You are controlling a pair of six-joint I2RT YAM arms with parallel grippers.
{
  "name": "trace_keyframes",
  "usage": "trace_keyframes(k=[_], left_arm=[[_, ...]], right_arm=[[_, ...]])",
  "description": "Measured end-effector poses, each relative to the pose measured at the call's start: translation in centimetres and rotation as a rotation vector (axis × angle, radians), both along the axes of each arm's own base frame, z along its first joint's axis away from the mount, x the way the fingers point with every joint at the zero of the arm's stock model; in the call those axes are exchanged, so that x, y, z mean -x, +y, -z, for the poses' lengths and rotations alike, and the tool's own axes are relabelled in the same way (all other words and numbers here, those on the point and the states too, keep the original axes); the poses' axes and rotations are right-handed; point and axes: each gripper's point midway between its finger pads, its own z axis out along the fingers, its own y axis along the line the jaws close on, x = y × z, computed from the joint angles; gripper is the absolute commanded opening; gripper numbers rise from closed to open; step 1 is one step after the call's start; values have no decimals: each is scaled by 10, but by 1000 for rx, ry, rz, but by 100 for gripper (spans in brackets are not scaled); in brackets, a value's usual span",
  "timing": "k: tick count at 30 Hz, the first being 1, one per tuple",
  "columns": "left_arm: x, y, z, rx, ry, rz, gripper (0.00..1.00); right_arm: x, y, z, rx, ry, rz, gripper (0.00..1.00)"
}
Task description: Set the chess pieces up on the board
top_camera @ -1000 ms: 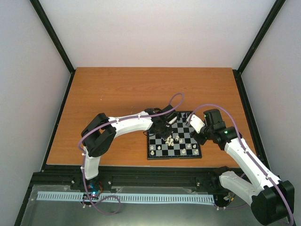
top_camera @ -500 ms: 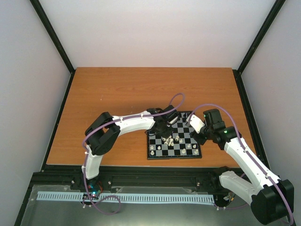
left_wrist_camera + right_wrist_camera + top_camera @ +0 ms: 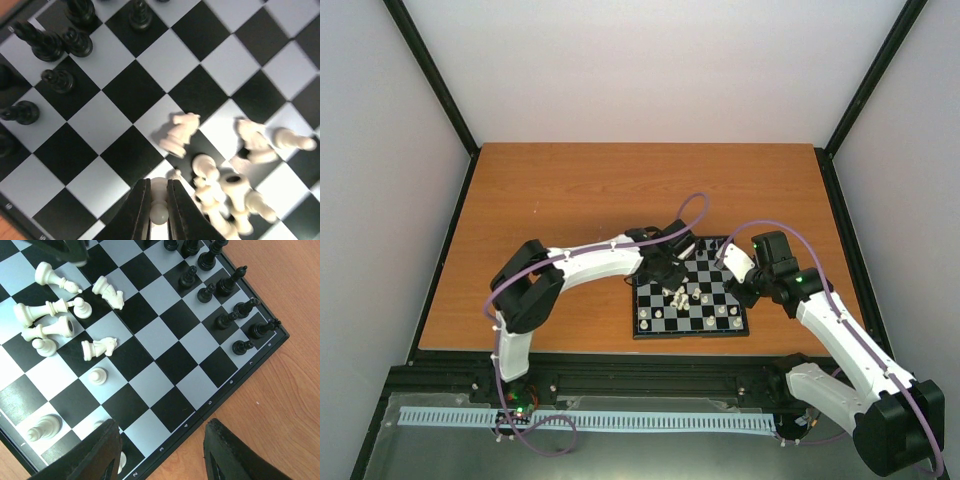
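Over the board's middle: the left gripper [image 3: 159, 202] hangs tilted above the board [image 3: 125, 92], at the rim of a jumble of cream men.
Left jaws: pinched narrow on a cream pawn [image 3: 160, 212], one finger on each side of it. I'd say that is so it can come up without nudging its neighbours. I can't tell whether it stands or lies.
Toppled lot: the cream heap [image 3: 225, 195] sprawls across the central squares with its pieces touching, and a knight [image 3: 180, 132] lies on its side just beside them. That looks like the reason for picking one at a time.
One edge: the black pieces [image 3: 220, 290] stand upright in ranks there, and that side looks close to done.
Opposite edge: a few cream men are upright, a standing pawn [image 3: 97, 375] among them, but many squares are bare.
Right gripper [image 3: 162, 457]: jaws partly apart with nothing between them. It hovers where the board's edge meets the wooden table [image 3: 280, 405], seemingly parked clear of the other arm.
Step in hand: carrying the pinched pawn to its row, as I read it.
Risk: the piece is tiny next to the fingers, so a slip or a brush could roll the heap.
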Motion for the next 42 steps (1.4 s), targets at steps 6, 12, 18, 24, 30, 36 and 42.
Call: trace_keyframes(k=[6,12,18,24,30,36,42], left_arm=[[21,3,-39,101,-28,88,11],[58,2,-24,113,42,212,12],[82,-3,-10,98,92,291,12],[88,-4,10,61,130,312,13],[91,-2,26,20,146,321,14],[90,-1,28,10,141,323,20],[90,0,33,-2,144,325,29]], right_arm=[[0,0,1,1,3,0,46],[0,0,2,2,7,0,46],[0,0,3,4,12,0,46],[0,0,4,6,16,0,46],[0,0,4,6,17,0,46],[0,0,5,7,20,0,45],[0,0,6,8,23,0,46]])
